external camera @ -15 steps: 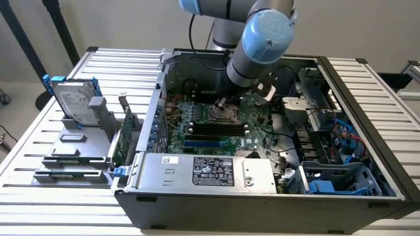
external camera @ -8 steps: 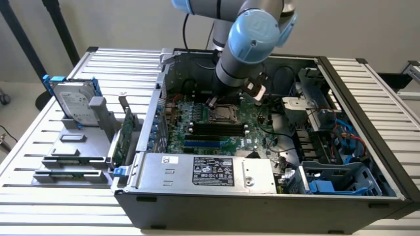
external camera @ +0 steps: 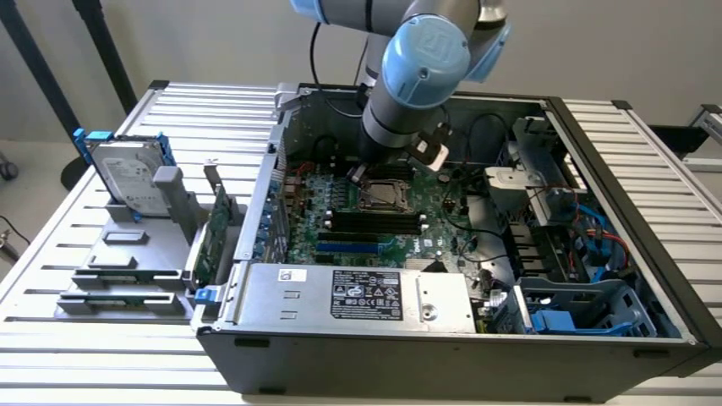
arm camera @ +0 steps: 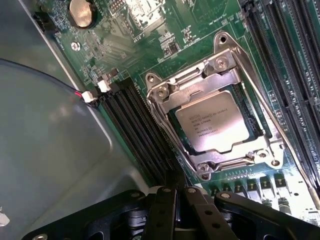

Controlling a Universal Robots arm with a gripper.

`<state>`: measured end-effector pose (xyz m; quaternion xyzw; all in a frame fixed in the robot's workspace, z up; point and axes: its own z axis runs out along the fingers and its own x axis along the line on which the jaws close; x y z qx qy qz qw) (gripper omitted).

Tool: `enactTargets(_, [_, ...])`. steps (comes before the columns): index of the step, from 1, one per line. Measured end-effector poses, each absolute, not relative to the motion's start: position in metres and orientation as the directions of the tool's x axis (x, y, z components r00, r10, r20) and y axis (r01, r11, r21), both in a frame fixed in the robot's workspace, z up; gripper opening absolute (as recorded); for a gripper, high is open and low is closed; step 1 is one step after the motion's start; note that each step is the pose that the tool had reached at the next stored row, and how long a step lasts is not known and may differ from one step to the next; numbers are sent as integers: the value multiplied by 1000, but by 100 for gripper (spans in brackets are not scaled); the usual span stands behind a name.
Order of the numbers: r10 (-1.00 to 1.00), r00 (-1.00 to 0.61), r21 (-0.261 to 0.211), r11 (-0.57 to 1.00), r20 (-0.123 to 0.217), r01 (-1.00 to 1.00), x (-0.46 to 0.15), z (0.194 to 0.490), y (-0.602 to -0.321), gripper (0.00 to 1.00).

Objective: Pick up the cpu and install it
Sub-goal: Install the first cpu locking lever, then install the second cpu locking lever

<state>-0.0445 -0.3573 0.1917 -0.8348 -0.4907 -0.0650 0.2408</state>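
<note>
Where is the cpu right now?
The cpu sits in the motherboard socket, framed by the metal retention bracket, with black memory slots on either side; the shut gripper is apart from it.

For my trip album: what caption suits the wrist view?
Shut gripper above the cpu, seated in its motherboard socket.

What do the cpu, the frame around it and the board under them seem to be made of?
cpu: metal top, by its look; dull silver sheen with printed lettering.
Frame: probably bare steel; bright, reflective, with screws at its corners.
Board: likely resin circuit board; glossy green surface with fine traces and small soldered parts.
</note>
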Motion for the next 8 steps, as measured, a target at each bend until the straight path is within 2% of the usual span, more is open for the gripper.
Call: enactTargets(8, [788, 510, -338, -402, 345, 851, -45, 192, -357, 11])
